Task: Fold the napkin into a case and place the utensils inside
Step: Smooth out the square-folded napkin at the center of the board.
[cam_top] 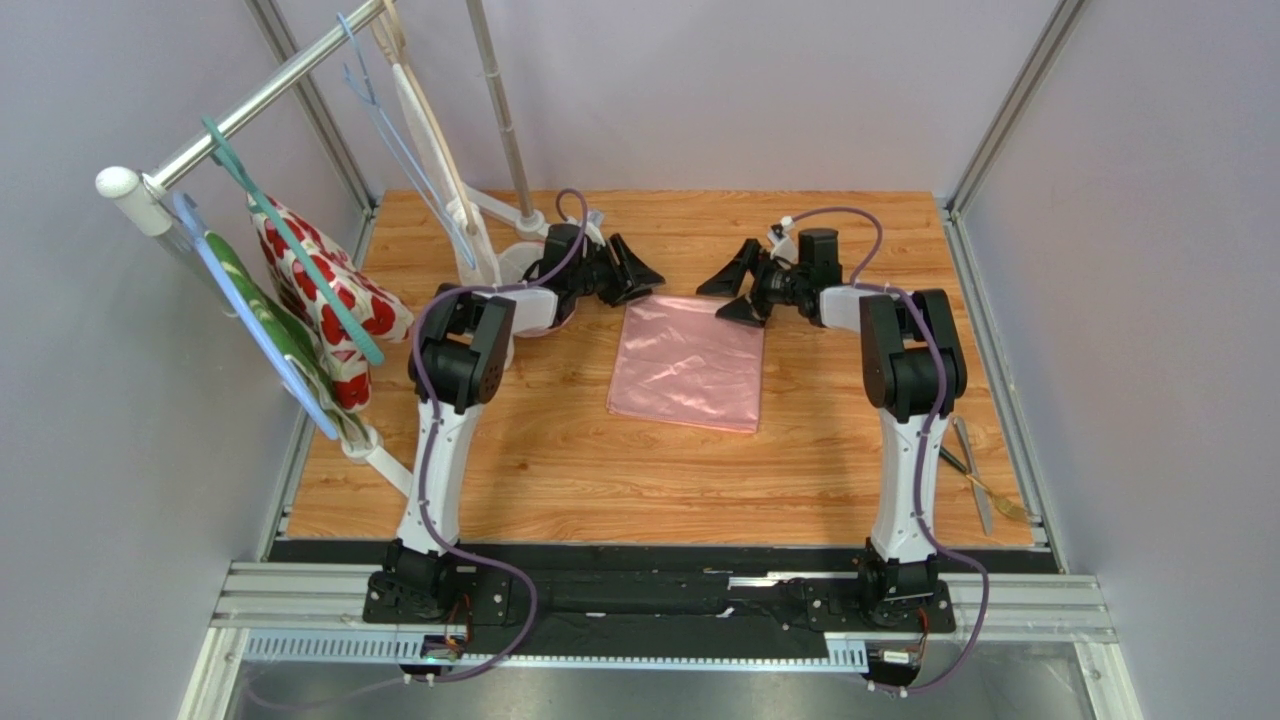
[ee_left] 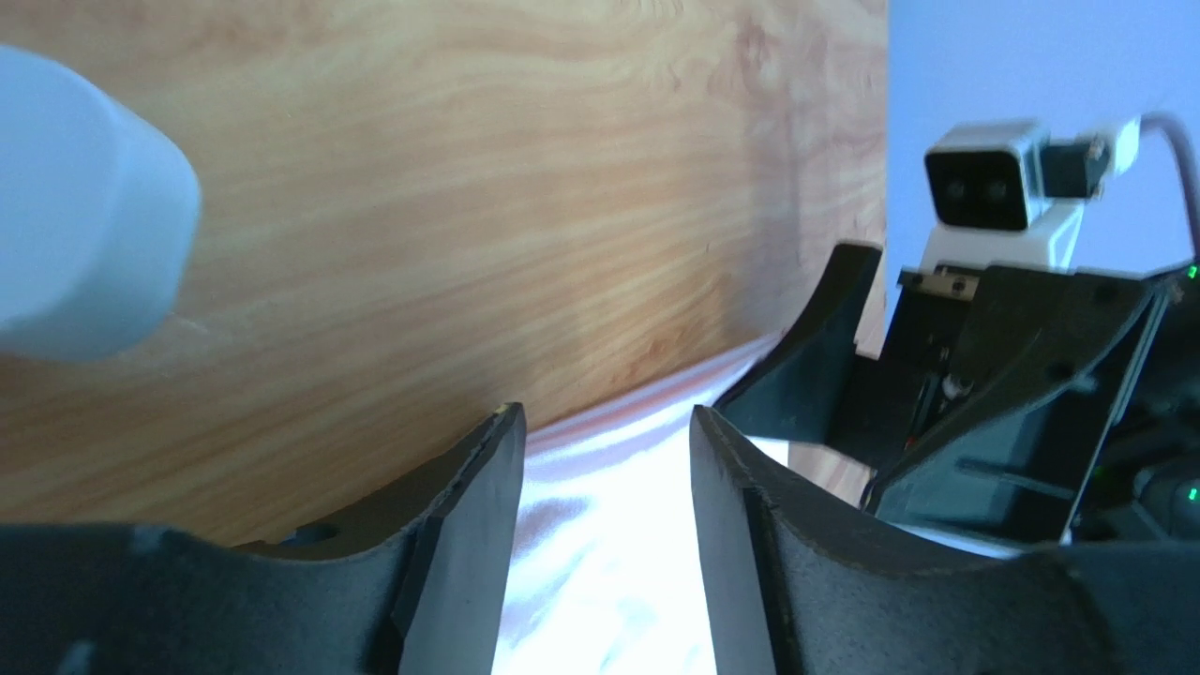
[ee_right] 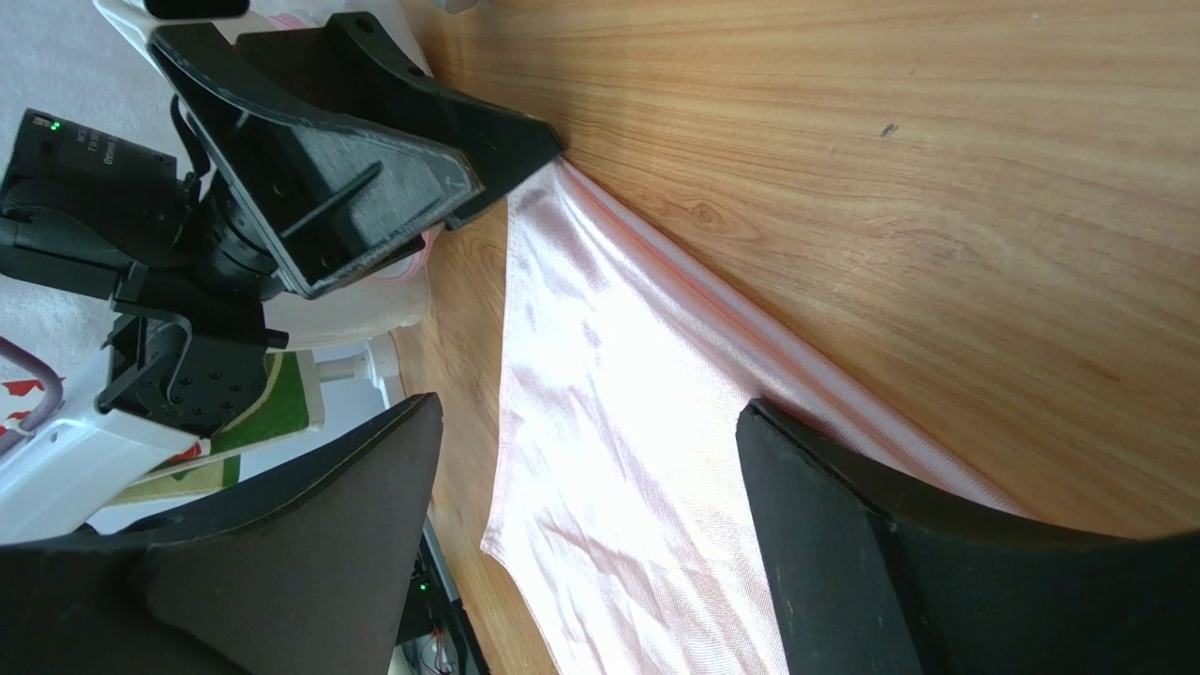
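Note:
The light-pink napkin (cam_top: pixel 690 362) lies flat on the wooden table, folded into a rectangle with a doubled far edge. It also shows in the left wrist view (ee_left: pixel 606 549) and the right wrist view (ee_right: pixel 662 464). My left gripper (cam_top: pixel 639 278) is open and empty just off the napkin's far left corner. My right gripper (cam_top: pixel 733 288) is open and empty at the far right corner. The left fingers (ee_left: pixel 465 535) and right fingers (ee_right: pixel 831 535) stand apart over the cloth. The utensils (cam_top: pixel 980 477) lie at the table's right edge, a yellowish one among them.
A white rack at the left carries hangers, a white cloth with red flowers (cam_top: pixel 323 300) and a green cloth (cam_top: pixel 263 323). The rack's white base (cam_top: pixel 511 240) stands behind my left gripper. Metal frame posts border the table.

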